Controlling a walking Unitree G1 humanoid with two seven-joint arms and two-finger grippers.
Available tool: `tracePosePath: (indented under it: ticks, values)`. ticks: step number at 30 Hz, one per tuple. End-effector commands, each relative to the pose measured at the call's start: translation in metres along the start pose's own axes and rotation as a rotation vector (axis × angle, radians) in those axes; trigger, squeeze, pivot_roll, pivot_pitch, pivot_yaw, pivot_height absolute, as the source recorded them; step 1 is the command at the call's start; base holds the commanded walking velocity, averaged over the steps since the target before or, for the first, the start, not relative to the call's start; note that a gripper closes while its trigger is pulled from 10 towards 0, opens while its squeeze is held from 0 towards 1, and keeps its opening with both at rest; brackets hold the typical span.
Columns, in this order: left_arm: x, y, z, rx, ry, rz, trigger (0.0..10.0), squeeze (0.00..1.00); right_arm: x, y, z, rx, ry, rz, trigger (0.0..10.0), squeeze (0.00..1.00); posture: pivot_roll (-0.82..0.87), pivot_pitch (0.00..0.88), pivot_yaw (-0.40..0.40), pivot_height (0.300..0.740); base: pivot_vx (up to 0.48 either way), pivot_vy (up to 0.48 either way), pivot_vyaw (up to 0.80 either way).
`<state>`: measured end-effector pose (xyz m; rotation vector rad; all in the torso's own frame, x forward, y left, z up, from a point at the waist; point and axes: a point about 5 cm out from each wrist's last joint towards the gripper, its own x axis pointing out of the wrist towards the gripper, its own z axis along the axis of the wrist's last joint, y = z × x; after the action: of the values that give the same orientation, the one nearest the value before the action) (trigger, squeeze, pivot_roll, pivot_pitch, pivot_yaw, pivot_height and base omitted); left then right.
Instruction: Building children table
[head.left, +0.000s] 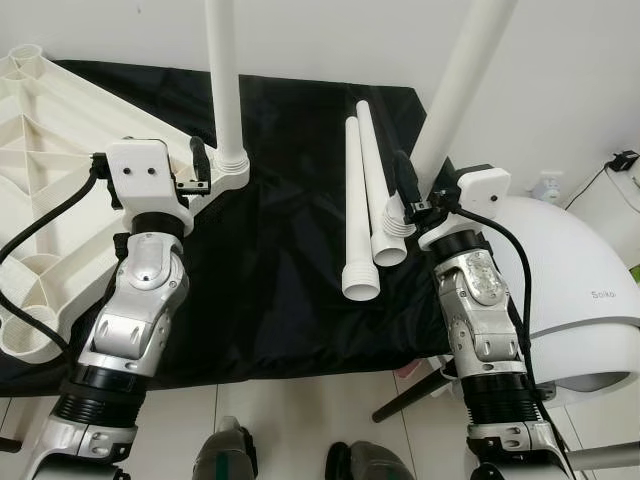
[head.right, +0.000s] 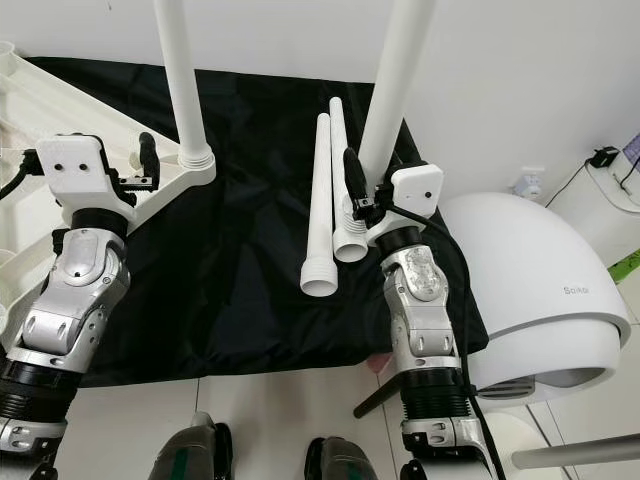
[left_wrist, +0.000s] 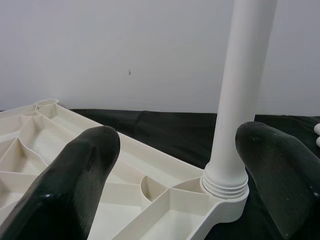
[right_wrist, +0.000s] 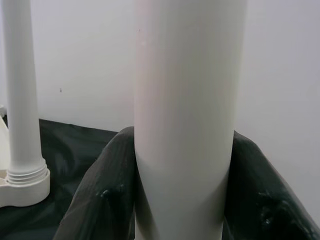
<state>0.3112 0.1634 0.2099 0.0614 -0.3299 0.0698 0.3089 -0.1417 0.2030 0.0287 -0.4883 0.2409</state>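
The right gripper (right_wrist: 182, 200) is clamped on a white table leg (head.left: 462, 75), one black finger (right_wrist: 97, 195) pressed against each side, holding it upright and tilted a little over the black cloth (head.left: 280, 290). Just beside it lie two loose legs (head.left: 362, 200), side by side, their wide ends toward the robot. The left gripper (left_wrist: 175, 175) stands spread wide and grips nothing (its fingers (left_wrist: 70, 185) flank the tabletop's corner). There a second leg (head.left: 225, 80) stands upright in its socket (left_wrist: 225, 192). The ribbed white tabletop (head.left: 40, 190) lies upside down, running off the cloth's left edge. Open cloth separates the two arms. A white domed appliance (head.left: 580, 300) sits close beside the right arm, past the cloth's right edge.
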Motion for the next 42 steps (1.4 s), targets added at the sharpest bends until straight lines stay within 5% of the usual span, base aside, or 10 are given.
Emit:
tracePosePath:
  ticks: [1, 34, 42]
  values:
    - [0.0009, -0.0081, -0.0024, 0.013, 0.017, -0.143, 10.0, 0.0, -0.0008, -0.0031, 0.0026, -0.025, -0.016, -0.009, 10.0, 0.0, 0.06, 0.054, -0.054, 0.74, 0.0, 0.368, 0.0]
    - [0.0033, -0.0088, 0.0, 0.011, 0.01, -0.166, 10.0, 0.0, -0.0018, -0.0034, 0.0026, -0.039, -0.016, -0.015, 10.0, 0.0, 0.07, 0.046, -0.055, 0.74, 0.0, 0.44, 0.0]
    - [0.0042, -0.0146, 0.0051, 0.042, -0.015, -0.225, 10.0, 0.0, 0.0006, -0.0024, 0.0024, -0.037, -0.016, -0.005, 10.0, 0.0, 0.07, 0.048, -0.071, 0.74, 0.0, 0.0, 0.0]
